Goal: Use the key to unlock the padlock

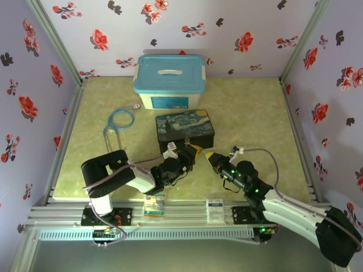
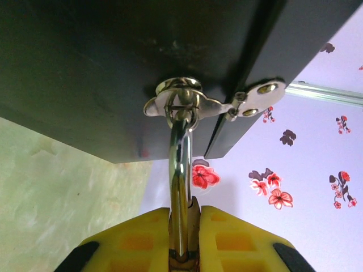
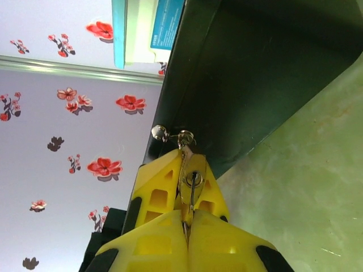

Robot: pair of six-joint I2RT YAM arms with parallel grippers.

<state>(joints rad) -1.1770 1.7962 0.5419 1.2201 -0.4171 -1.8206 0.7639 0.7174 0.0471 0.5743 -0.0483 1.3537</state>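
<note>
the padlock (image 2: pixel 180 164) hangs from the hasp (image 2: pixel 187 105) on the 6 o'clock face of the dark painted box (image 1: pixel 184 129), which sits near the middle of the table (image 1: pixel 249 113). the left gripper (image 2: pixel 184 226) reaches in from about 8 o'clock in the top view. its yellow fingers are pressed onto the padlock's sides, and the silver shackle runs out of them toward 12 o'clock in its wrist view, through the hasp loop. the right gripper (image 3: pixel 187 226) comes in from about 4 o'clock, fingers pressed together on the thin key (image 3: pixel 193 192). the key's tip meets the keyhole end of the padlock. how deep it sits i cannot tell.

the likely next step is a turn of the key, and that looks fragile. the key is thin and held only by its end, so it could spin between the pads instead of turning the cylinder, or bend if the wrist twists off the key's axis. if the key is not fully seated, turning may cam it out of the slot. the padlock pivots freely on the hasp, so a weak left grip would let the body rotate with the key. the two sets of yellow fingers are almost touching, and a large wrist roll could knock them together or shove the box.
</note>
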